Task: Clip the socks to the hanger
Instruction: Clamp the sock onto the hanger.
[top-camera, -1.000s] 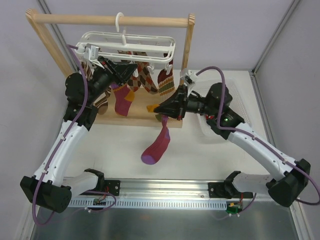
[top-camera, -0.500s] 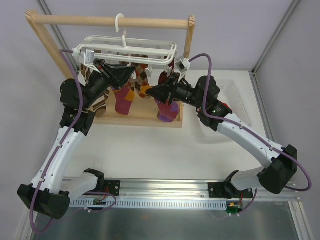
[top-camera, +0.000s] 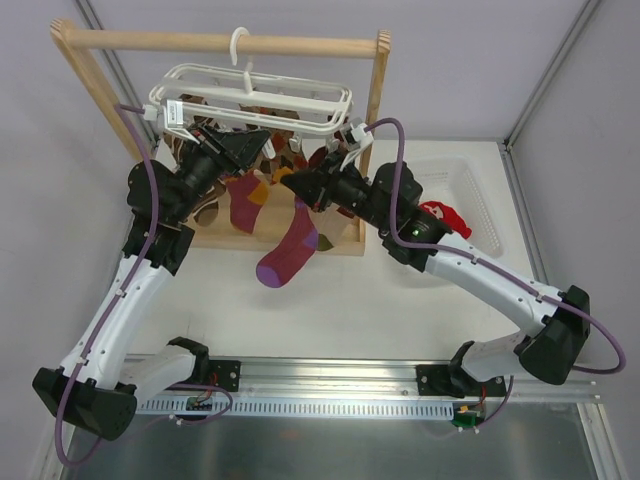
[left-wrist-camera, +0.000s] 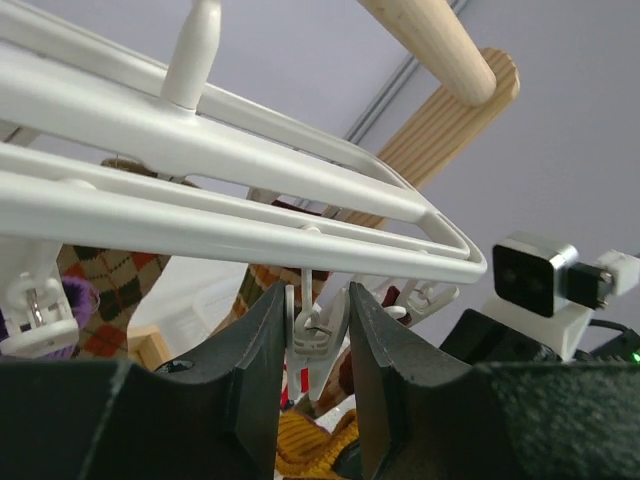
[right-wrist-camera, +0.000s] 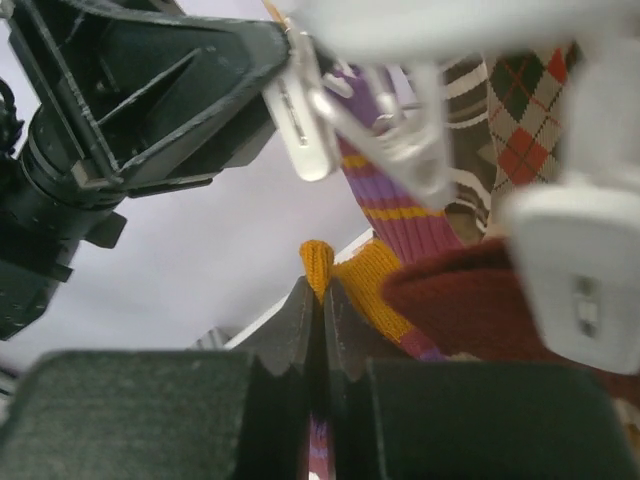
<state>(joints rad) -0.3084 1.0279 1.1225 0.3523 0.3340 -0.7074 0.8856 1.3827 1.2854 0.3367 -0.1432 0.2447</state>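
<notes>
Magenta sock (top-camera: 290, 250) dangling below right pincer (top-camera: 292, 181) clamped on its cuff, left pincer (left-wrist-camera: 318, 312) squeezing hanger clip (left-wrist-camera: 312, 342).

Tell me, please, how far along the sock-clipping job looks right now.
Done: several socks already hang under the hanger. In hand: the right gripper has its jaws shut on a magenta sock at its orange end, and the left gripper has its jaws squeezing a clip. Left: clipping that sock, then what looks like a red sock in the basket.
</notes>
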